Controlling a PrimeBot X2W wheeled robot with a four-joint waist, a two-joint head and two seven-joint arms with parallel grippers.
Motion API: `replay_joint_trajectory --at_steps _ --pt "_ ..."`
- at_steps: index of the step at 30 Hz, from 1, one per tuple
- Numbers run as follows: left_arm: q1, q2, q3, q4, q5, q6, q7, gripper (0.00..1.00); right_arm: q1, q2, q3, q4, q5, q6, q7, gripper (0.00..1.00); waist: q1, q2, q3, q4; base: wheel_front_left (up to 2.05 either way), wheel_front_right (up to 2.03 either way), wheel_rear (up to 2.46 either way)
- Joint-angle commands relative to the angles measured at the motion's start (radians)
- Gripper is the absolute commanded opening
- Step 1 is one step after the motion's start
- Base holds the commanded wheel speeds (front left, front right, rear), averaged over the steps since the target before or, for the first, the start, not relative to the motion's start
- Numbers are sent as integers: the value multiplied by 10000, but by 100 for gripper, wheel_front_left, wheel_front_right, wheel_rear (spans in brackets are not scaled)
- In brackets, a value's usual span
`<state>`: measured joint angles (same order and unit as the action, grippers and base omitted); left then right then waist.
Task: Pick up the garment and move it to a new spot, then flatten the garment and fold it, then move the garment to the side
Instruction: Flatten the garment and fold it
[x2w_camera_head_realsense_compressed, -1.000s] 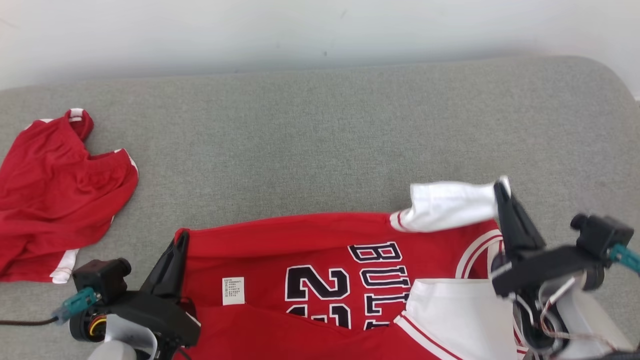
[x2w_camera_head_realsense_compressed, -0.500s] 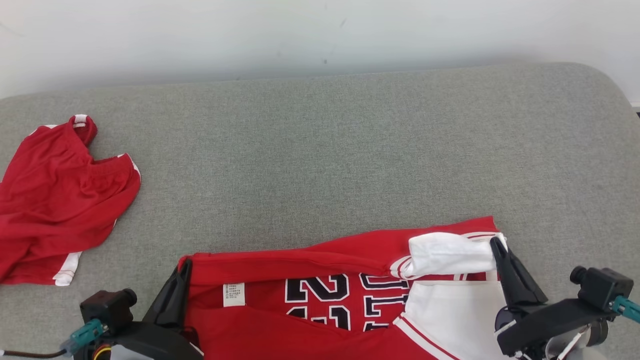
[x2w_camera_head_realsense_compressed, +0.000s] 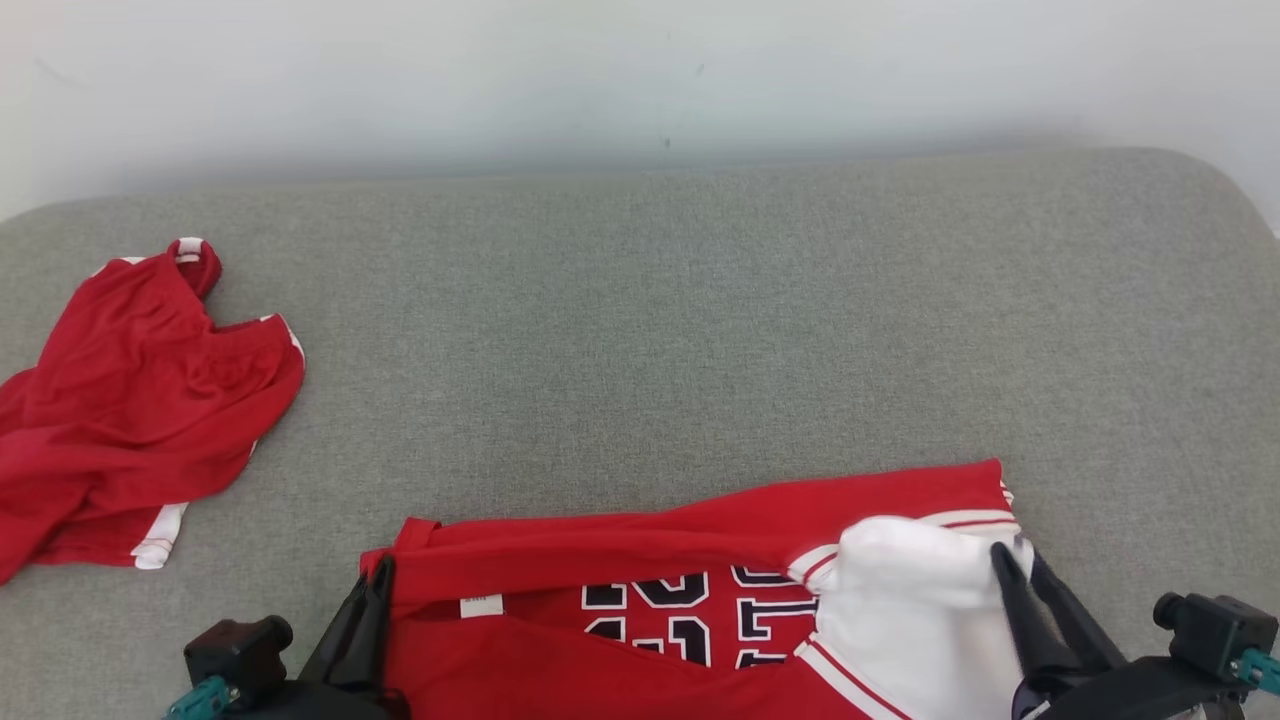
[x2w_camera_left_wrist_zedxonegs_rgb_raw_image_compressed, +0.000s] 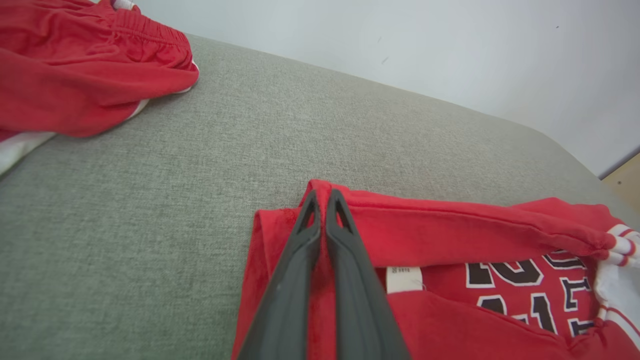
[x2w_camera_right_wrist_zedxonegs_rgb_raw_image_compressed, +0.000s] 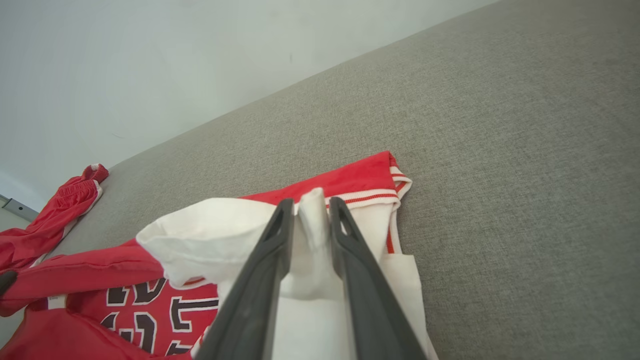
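**One pinched corner could undo the fold**

Head view: the jersey (x2w_camera_head_realsense_compressed: 640, 535) lies at the near side of the grey cushion (x2w_camera_head_realsense_compressed: 650, 350), with one red layer doubled over the black print. Its near part runs out of view, so I cannot tell how much cushion supports it. The left claw (x2w_camera_head_realsense_compressed: 380, 580) sits at the jersey's left corner and the right claw (x2w_camera_head_realsense_compressed: 1015, 562) at the white sleeve (x2w_camera_head_realsense_compressed: 900, 590). The shorts (x2w_camera_head_realsense_compressed: 140, 420) lie well apart at far left and pose no snag. The folded edge runs slantwise, farther away on the right than on the left. Set down like this, the crease probably ends up crooked.

Left wrist view: the dark fingers (x2w_camera_left_wrist_zedxonegs_rgb_raw_image_compressed: 295, 260) are closed tight on the red corner, with cloth pinched between them, just beside the label (x2w_camera_left_wrist_zedxonegs_rgb_raw_image_compressed: 404, 279). If this arm pulls away before it lets go, it will likely drag the layer open again.

Right wrist view: the fingers (x2w_camera_right_wrist_zedxonegs_rgb_raw_image_compressed: 260, 280) stand a little apart with a ridge of white sleeve between them. The claw is opening and letting go of the cloth. The sleeve puffs up in a loose roll instead of lying flat. If the cloth slips out here, it likely lands as a lump and spoils the next fold. If it catches on a finger while the arm draws back, it could tug the shoulder off line.
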<state>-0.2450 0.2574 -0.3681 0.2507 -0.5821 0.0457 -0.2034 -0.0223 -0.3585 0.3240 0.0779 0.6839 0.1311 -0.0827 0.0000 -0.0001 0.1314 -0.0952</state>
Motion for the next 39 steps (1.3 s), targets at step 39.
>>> replay_joint_trajectory --at_steps 39 --pt "2123 -785 1628 -2087 1829 660 -631 100 -522 1681 -2839 3120 -3243 -3 1236 100 0 1 -659 987 0 0 0"
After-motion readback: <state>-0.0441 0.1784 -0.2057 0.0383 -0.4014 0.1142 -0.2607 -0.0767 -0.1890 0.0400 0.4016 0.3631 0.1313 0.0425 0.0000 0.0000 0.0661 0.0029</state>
